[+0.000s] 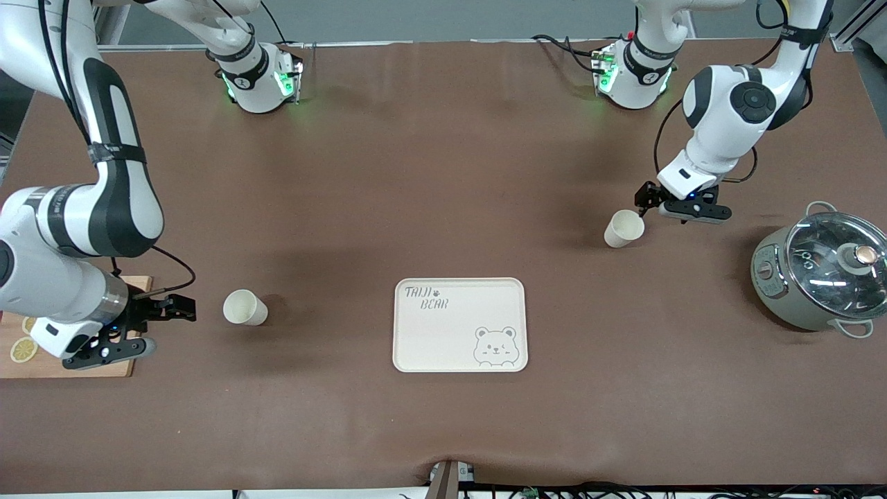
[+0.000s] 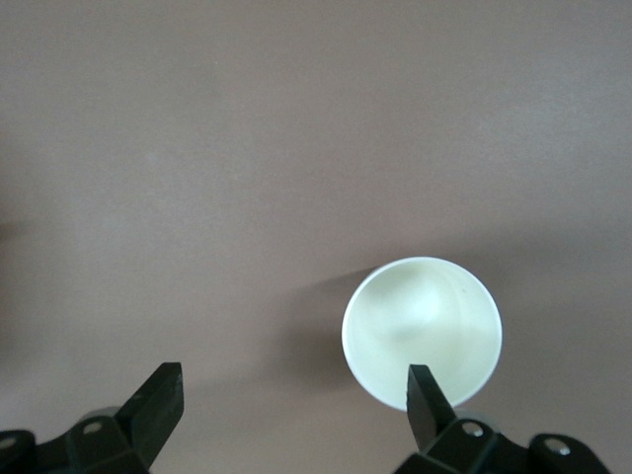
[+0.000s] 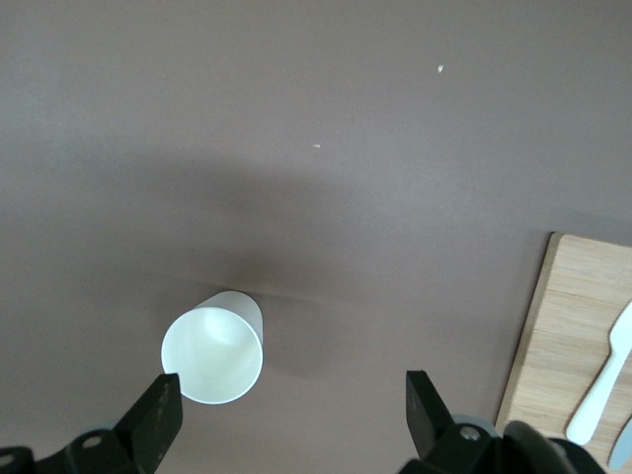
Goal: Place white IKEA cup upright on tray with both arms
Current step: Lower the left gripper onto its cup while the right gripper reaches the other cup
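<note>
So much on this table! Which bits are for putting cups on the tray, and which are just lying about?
For the job:
- flat cream rectangular tray with a bear drawing
- white cup beside the left tool
- white cup beside the right tool

Lying about:
- grey cooking pot with glass lid
- wooden cutting board

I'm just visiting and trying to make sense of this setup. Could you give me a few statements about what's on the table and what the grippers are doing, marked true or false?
1. The tray has a cup on it. False: it is bare; both cups sit on the table.
2. The left gripper is open beside one white cup. True.
3. The right gripper is shut on the other white cup. False: it is open, apart from that cup.
4. A lidded pot stands toward the left arm's end of the table. True.
5. A wooden board lies under the right arm. True.
</note>
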Controlling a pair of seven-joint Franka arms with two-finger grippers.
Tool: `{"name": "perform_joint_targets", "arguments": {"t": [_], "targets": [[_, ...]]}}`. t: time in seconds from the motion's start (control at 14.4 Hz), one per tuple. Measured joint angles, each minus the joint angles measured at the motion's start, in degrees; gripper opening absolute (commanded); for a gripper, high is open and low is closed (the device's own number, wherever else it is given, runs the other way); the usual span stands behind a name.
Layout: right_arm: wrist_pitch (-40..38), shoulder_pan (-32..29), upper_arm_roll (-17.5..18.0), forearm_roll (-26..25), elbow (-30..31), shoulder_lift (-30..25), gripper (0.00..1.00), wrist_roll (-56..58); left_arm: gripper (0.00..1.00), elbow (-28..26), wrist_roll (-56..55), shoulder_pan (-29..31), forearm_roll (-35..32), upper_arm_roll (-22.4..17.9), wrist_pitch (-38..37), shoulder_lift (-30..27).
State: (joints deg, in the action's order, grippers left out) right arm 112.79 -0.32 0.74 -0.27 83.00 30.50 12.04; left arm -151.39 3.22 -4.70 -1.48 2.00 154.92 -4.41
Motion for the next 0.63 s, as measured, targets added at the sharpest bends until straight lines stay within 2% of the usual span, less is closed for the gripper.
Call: {"name": "perform_joint_targets", "arguments": {"t": [0.63], "targets": [[4.0, -0.1, 0.1, 0.1, 0.0, 6.3, 1.00, 0.8, 1.00, -0.2, -1.5, -0.1, 0.0, 1.6, 11.9, 9.3]]}}
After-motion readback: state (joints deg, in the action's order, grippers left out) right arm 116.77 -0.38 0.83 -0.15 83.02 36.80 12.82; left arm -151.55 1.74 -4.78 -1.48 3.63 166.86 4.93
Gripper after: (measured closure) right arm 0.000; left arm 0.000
